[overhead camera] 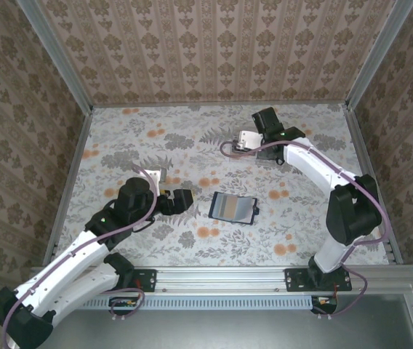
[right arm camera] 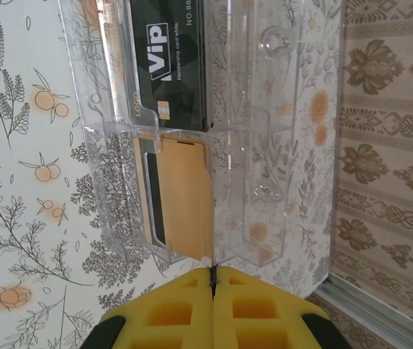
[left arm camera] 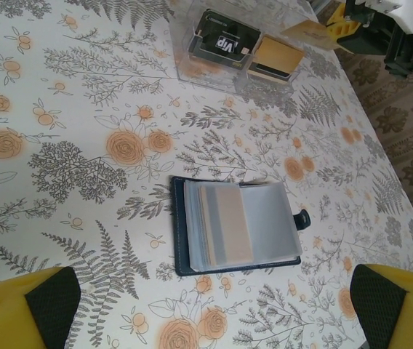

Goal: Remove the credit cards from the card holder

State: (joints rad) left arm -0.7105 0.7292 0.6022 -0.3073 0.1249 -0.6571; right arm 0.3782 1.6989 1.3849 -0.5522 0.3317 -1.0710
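A: Where's the card holder (left arm camera: 237, 225)?
B: Lying open on the table before my left gripper (left arm camera: 206, 311), jaws wide. My right gripper (right arm camera: 212, 287) is closed on the clear box (right arm camera: 192, 131), so nothing pins the holder; I might drag it or pinch a sleeve

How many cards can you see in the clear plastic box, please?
2. A black VIP card lies in one compartment of the clear box, and a tan card in the adjoining compartment. More may be stacked beneath them.
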